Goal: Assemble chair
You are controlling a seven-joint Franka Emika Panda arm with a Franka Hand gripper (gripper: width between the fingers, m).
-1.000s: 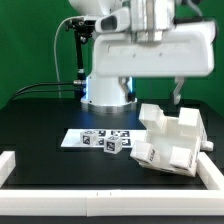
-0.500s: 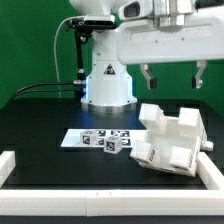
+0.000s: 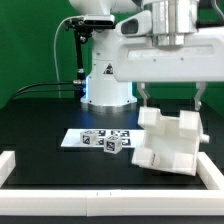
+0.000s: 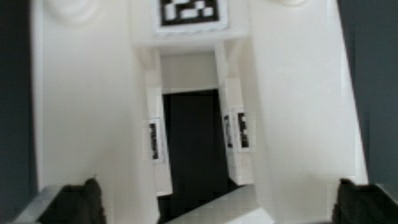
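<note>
A white chair assembly (image 3: 170, 140) of joined blocky parts lies tilted on the black table at the exterior view's right. My gripper (image 3: 170, 98) hangs just above it, open, one finger (image 3: 143, 95) over its left top edge and the other near its right top corner. In the wrist view the white part (image 4: 196, 110) fills the frame, with a marker tag (image 4: 189, 12) and a dark slot (image 4: 191, 135). Both fingertips (image 4: 71, 200) sit spread at either side of it, touching and tipping it.
The marker board (image 3: 85, 137) lies flat on the table, with small tagged white blocks (image 3: 108, 142) on it. A white rail (image 3: 60, 190) runs along the table's front and sides. The robot base (image 3: 105, 85) stands behind.
The gripper has moved toward the exterior view's right and come down over the chair assembly. The assembly has tipped a little.
</note>
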